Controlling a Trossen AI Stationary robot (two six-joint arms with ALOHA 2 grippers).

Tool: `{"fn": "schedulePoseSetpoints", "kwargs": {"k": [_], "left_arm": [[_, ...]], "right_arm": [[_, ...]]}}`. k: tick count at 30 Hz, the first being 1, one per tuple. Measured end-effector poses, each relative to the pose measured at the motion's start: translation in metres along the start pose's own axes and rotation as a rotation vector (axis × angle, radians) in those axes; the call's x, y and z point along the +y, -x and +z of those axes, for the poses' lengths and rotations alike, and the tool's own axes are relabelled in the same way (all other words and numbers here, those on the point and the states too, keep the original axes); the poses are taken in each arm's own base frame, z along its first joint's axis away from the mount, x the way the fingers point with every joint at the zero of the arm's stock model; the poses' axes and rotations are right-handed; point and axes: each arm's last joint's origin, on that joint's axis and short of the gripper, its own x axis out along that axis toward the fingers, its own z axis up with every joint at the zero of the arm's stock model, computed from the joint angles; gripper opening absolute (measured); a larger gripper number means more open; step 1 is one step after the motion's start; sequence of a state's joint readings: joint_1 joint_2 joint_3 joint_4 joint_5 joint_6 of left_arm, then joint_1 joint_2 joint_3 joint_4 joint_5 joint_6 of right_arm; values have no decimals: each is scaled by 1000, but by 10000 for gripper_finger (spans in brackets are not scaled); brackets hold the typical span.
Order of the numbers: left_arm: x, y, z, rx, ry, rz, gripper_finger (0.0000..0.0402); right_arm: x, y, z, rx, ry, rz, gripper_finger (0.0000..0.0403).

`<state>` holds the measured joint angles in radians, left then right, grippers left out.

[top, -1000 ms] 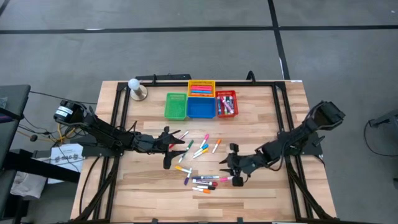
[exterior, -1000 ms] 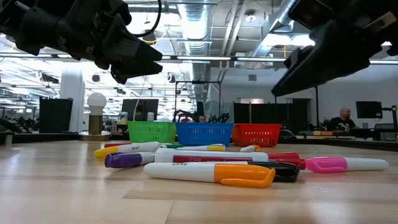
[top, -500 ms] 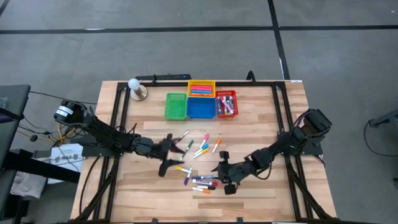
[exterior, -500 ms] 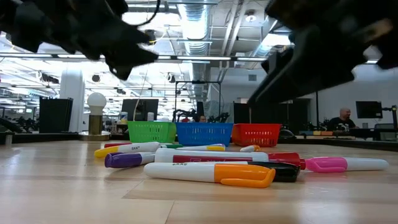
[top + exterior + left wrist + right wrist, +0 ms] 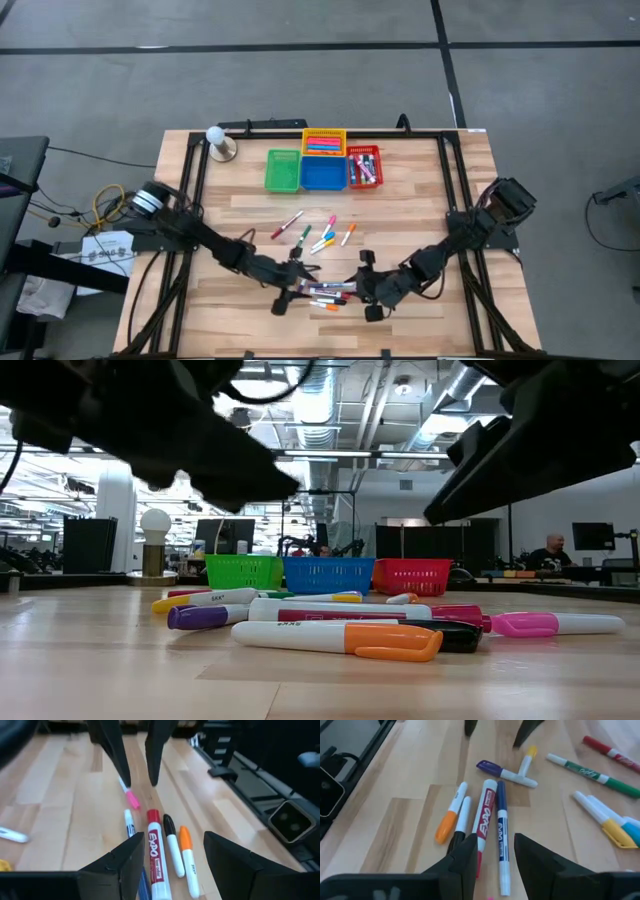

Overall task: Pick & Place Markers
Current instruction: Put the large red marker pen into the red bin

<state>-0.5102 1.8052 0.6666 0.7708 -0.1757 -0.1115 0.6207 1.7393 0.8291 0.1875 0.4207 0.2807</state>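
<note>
A cluster of markers [image 5: 325,292] lies flat on the wooden table near its front edge. In it are a red one [image 5: 153,852], a black one [image 5: 171,842], an orange-capped one [image 5: 187,851] and a blue one [image 5: 501,827]. More markers [image 5: 322,238] lie scattered behind them. My left gripper [image 5: 292,286] hangs open just left of the cluster, and its fingers [image 5: 127,865] frame the red, black and orange markers from above. My right gripper [image 5: 361,288] hovers at the cluster's right end, open by a narrow gap [image 5: 495,839] over the red and blue markers. Both point at each other.
Green [image 5: 283,171], blue [image 5: 322,173], red [image 5: 364,167] and yellow [image 5: 323,141] baskets stand at the far middle; the red and yellow ones hold markers. A white bulb on a stand [image 5: 218,141] sits far left. Bare wood lies left and right of the cluster.
My left gripper has swung toward the near edge and to the right, sinking toward the marker cluster. My right gripper has slid nearer, up to the cluster's right end. No marker has moved.
</note>
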Motion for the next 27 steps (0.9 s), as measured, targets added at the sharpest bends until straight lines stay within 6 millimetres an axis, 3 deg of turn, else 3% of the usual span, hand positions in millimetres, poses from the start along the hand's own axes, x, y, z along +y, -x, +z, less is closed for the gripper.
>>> {"fn": "schedulePoseSetpoints", "kwargs": {"k": [9,18,27], "left_arm": [[-18,-17,-7,23,-24,-29,205],[-15,-16,-14,73,-85,44,205],[-12,-14,-19,86,-96,80,205]], "right_arm": [[12,6,-4,-24,-39,-38,118],[16,-25,-28,9,-18,-53,118],[13,-30,-23,11,-31,-28,118]]}}
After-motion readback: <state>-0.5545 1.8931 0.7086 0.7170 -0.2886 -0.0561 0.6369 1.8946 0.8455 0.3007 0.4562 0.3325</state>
